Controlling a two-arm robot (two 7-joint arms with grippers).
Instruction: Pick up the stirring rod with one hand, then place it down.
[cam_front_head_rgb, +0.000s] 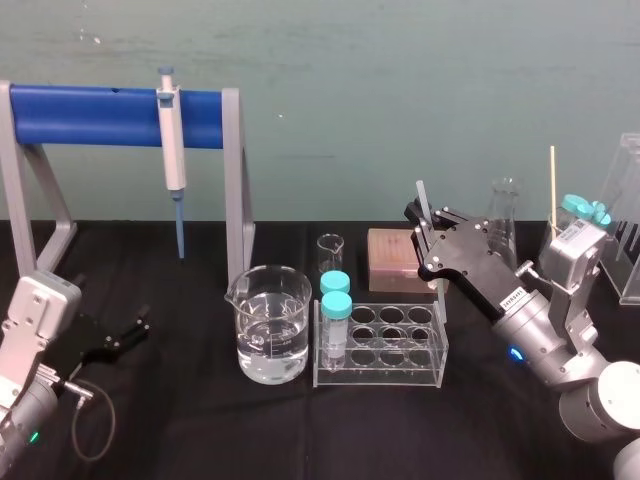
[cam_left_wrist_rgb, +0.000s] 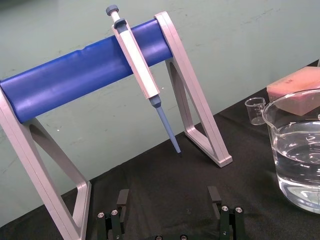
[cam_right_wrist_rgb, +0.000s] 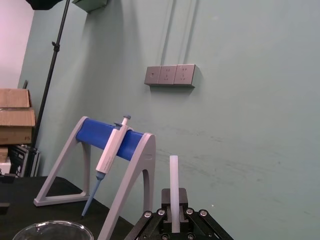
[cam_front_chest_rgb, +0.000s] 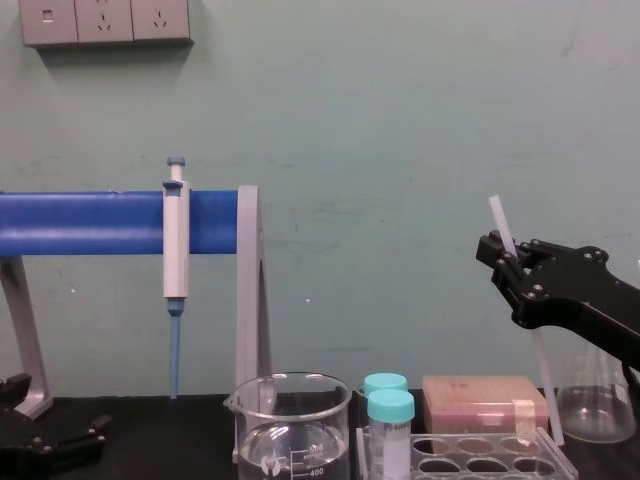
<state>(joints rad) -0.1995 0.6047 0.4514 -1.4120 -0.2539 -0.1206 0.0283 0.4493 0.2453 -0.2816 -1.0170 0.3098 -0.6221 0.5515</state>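
Toward the near left corner of the table (cam_front_head_rgb: 180, 440), one left gripper (cam_front_head_rgb: 135, 328) is seen low over the black surface, its two fingers (cam_left_wrist_rgb: 122, 200) spread apart with nothing between them. Farther in, near the middle of the table, one large beaker (cam_front_head_rgb: 270, 335) of clear liquid is set, with one clear tube rack (cam_front_head_rgb: 430, 345) just beside it on the right. Two teal-capped tubes (cam_front_head_rgb: 335, 318) are held upright at the rack's left end.

Above the rack's right end, one right gripper (cam_front_head_rgb: 425, 225) is raised, its fingers pressed together on the one stirring rod (cam_front_chest_rgb: 545, 380). The rod is held tilted, with its top sticking out above the fingers and its lower part slanting down to the rack's right end. Whether its tip touches the table cannot be told.

Behind the rack stand one small empty beaker (cam_front_head_rgb: 330, 250), one pinkish box (cam_front_head_rgb: 400, 258) and one conical flask (cam_front_head_rgb: 507, 215). Along the far left edge, one blue-barred stand (cam_front_head_rgb: 90, 105) is placed, with one pipette (cam_front_head_rgb: 172, 140) hung on it.
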